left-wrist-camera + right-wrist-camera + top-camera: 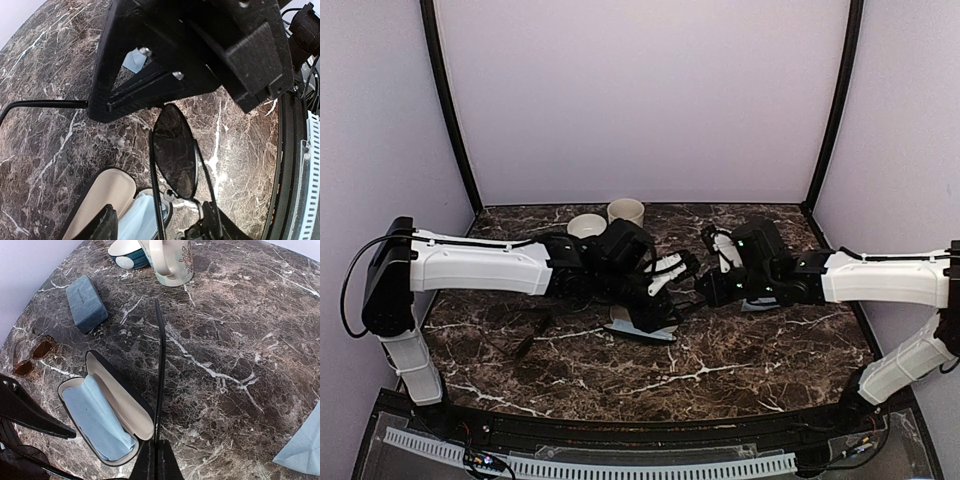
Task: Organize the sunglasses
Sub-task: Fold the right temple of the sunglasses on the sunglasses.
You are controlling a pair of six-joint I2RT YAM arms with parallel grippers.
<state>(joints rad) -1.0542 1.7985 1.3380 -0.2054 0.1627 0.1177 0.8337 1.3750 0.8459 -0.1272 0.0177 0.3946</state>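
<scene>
The black thin-framed sunglasses [175, 150] hang over the marble between my two grippers. My right gripper [156, 452] is shut on one thin arm [160, 380] of this pair, and the arm's tip sticks out past it. My left gripper [160, 227] is open around the frame near the bridge. Its two fingers [105, 225] stand well apart, and the other thin arm [156, 190] runs between them. The open black case [107, 412], with a pale blue cloth inside, lies just below. The brownish sunglasses [31, 354] lie flat on the marble beyond it.
A shut grey-blue case [86, 302] lies past the open one. A cream mug [170, 257] and a white-and-blue bowl [127, 252] stand at the back. A light blue cloth [302, 445] lies under the right arm. Both arms meet at the table's middle [685, 278].
</scene>
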